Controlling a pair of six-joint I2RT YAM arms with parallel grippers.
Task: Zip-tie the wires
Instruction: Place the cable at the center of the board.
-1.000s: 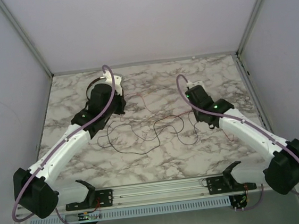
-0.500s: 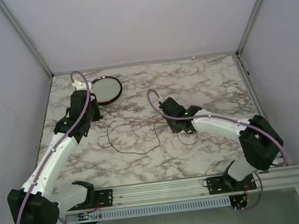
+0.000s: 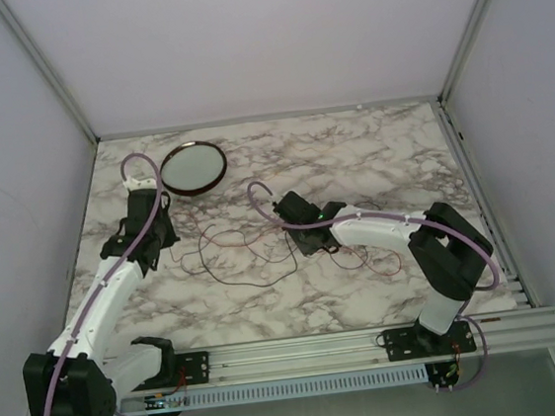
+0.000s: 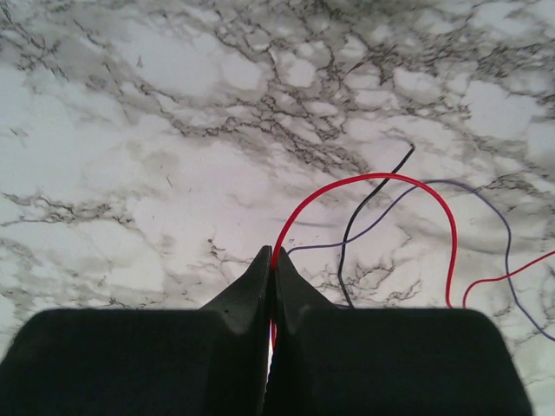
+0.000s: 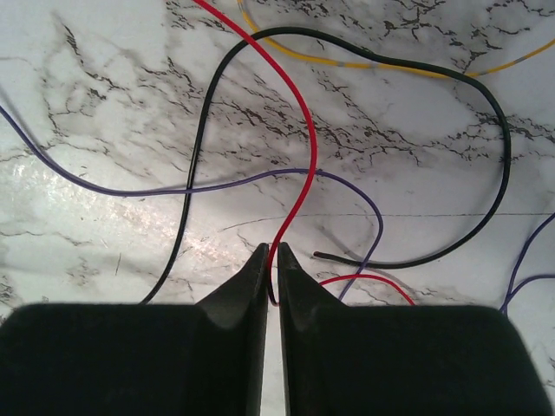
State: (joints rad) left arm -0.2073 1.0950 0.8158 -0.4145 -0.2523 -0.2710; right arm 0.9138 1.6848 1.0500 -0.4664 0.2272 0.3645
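Observation:
The wires [image 3: 253, 260] lie in a loose tangle of red, black and purple strands mid-table. My left gripper [image 3: 162, 245] is at the tangle's left end. In the left wrist view the gripper [image 4: 272, 253] is shut on a red wire [image 4: 373, 178] that arcs away to the right, with a black wire [image 4: 364, 208] and a purple wire [image 4: 486, 204] beside it. My right gripper [image 3: 300, 235] is over the middle of the tangle. In the right wrist view the gripper [image 5: 270, 251] is shut on a red wire [image 5: 303, 121], among black [image 5: 208, 130], purple [image 5: 173, 189] and yellow [image 5: 347, 62] strands.
A round dark-rimmed dish [image 3: 193, 167] sits at the back left, just behind my left arm. The enclosure's walls bound the marble table [image 3: 381, 157] on three sides. More wire loops lie under my right forearm [image 3: 382, 257].
Both arms swung left. The left gripper moved off the dish to the tangle's left end. The right gripper moved from the right side into the middle of the tangle.

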